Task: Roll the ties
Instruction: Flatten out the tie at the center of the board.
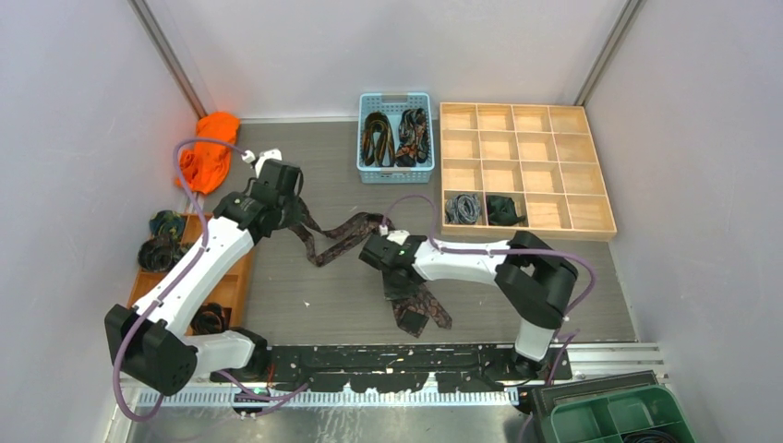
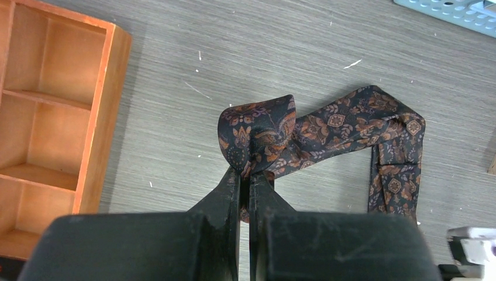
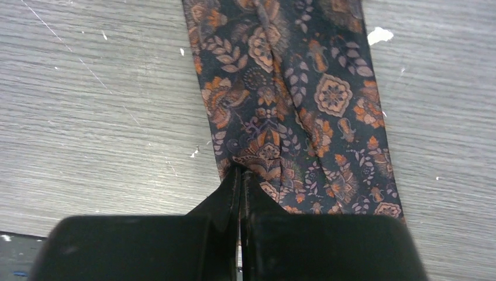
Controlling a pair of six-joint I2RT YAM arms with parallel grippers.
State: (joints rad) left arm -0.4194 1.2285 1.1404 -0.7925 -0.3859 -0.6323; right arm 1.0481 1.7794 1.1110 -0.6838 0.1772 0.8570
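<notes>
A dark paisley tie (image 1: 334, 240) with orange-brown flowers lies across the grey table between my two grippers. My left gripper (image 1: 292, 209) is shut on one folded end. In the left wrist view that fold (image 2: 260, 126) bulges up from the shut gripper (image 2: 245, 174), and the strip runs right and bends down. My right gripper (image 1: 373, 247) is shut on the tie further along, and the wide end (image 1: 420, 309) trails toward the arm bases. In the right wrist view the right gripper (image 3: 240, 173) pinches the fabric (image 3: 292, 93) near its left edge.
A blue basket (image 1: 395, 175) at the back holds loose ties. The pale wooden grid tray (image 1: 554, 233) on the right has two coiled ties (image 1: 463, 208) in its front cells. An orange-brown tray (image 1: 238, 277) with ties stands left, a bright orange cloth (image 1: 210, 148) behind it. A green bin (image 1: 614, 415) sits front right.
</notes>
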